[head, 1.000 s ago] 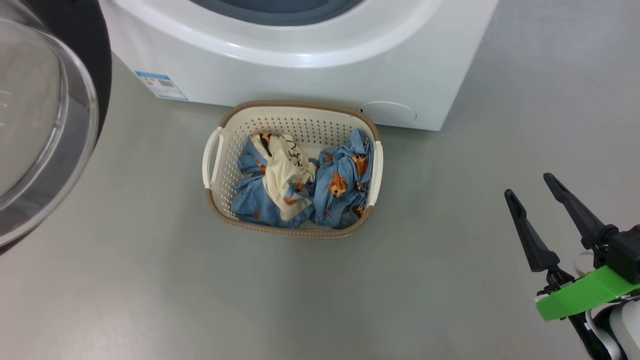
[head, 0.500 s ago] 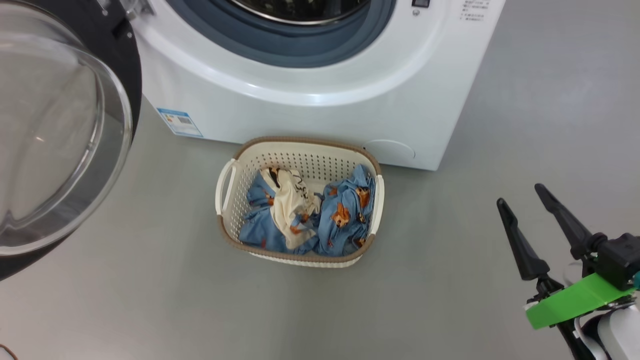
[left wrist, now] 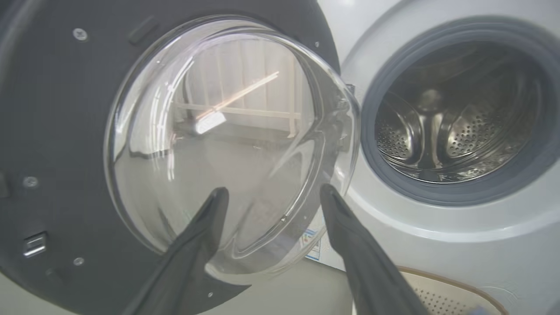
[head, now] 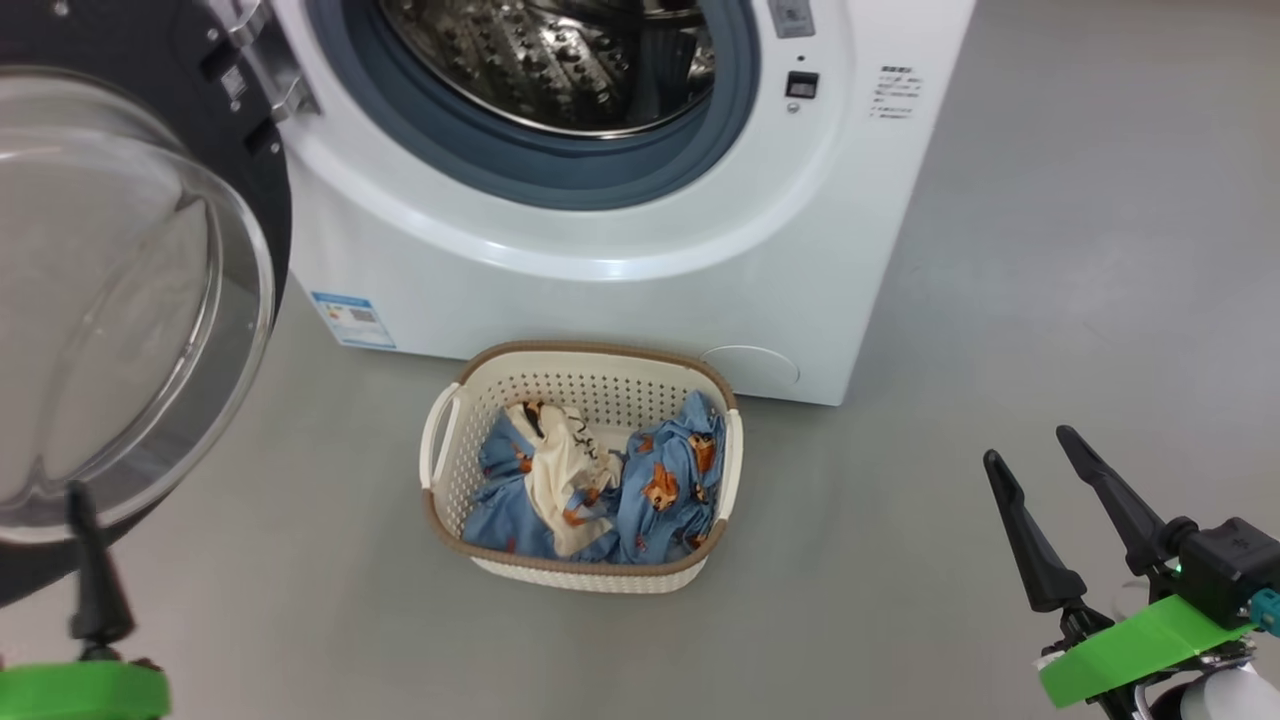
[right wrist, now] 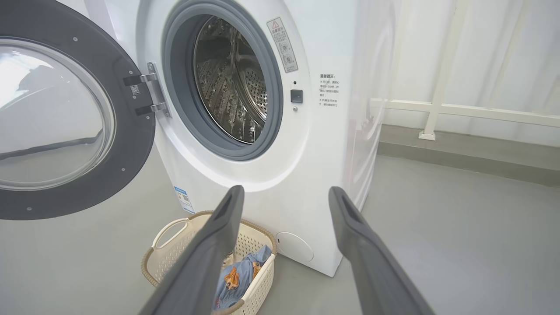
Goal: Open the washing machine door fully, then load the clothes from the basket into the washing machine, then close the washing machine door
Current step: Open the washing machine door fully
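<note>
The washing machine stands with its steel drum exposed. The washing machine door is swung out to the left, its glass bowl facing me. On the floor in front sits the basket, holding the blue and cream clothes. My left gripper is open just before the door's glass, with nothing between its fingers; one finger shows in the head view. Well right of the basket, my right gripper is open and empty, and in its own wrist view the right gripper points at the machine.
Grey floor spreads out to the right of the machine. A white railing and wall stand behind the machine's right side. A round white flap sits low on the machine front, beside the basket.
The head camera has tilted up, so the drum and door hinge have come into view. A left finger with a green band now shows at the lower left. The right gripper stays open.
</note>
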You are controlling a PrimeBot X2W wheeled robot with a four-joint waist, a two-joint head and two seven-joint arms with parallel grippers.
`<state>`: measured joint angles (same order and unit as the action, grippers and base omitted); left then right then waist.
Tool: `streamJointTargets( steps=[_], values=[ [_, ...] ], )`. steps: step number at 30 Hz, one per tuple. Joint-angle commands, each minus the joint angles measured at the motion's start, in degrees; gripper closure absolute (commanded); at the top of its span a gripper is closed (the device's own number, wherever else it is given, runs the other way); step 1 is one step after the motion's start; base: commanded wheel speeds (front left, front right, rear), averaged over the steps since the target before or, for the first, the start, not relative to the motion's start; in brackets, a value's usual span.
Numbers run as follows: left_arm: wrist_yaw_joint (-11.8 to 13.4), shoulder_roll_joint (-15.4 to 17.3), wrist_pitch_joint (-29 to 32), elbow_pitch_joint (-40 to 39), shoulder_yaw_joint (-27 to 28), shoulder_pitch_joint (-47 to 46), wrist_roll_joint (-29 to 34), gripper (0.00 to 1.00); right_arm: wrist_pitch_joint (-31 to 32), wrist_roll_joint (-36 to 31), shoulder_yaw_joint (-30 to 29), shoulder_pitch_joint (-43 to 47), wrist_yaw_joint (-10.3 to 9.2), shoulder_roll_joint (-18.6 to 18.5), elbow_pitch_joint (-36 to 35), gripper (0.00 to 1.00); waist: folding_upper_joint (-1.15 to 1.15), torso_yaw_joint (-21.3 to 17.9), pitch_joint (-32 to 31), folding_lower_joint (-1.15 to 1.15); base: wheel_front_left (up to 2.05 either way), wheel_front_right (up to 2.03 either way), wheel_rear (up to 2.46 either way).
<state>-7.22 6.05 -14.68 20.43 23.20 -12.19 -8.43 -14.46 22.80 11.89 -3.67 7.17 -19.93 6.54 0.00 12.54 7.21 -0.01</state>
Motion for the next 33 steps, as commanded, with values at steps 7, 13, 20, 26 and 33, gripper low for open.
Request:
streamJointTargets(
  steps=[7,13,20,26,33],
  values=[
    [-0.25,2.48,-0.31,-5.41,-4.52,3.81,-2.25,0.0,-0.54,0.13,-0.54,0.72,0.32,-0.12,-1.47,0.0,0.0,-4.95,-1.52,0.01,0.0,0.0,0.0],
    [-0.26,2.72,-0.31,-7.4,-7.99,4.87,-2.84,0.0,-0.54,-0.02,-1.23,0.76,0.32,0.12,-1.67,0.0,0.0,-8.82,-1.11,0.01,0.0,0.0,0.0],
    [-0.26,2.7,-0.31,-8.71,-10.61,5.89,-2.84,0.0,-0.54,-0.08,-1.95,1.46,0.32,0.44,-1.82,0.0,0.0,-13.04,-1.05,0.01,0.0,0.0,0.0],
    [-0.26,3.01,-0.32,-9.65,-12.55,6.77,-4.05,0.0,-0.54,-0.19,-1.94,1.74,0.32,0.91,-1.91,0.0,0.0,-16.22,-0.87,0.01,0.0,0.0,0.0],
    [-0.26,2.74,-0.32,-9.9,-14.0,7.64,-6.52,0.0,-0.54,-0.16,-1.76,2.24,0.32,1.32,-1.79,0.0,0.0,-18.5,-1.24,0.01,0.0,0.0,0.0]
  ],
)
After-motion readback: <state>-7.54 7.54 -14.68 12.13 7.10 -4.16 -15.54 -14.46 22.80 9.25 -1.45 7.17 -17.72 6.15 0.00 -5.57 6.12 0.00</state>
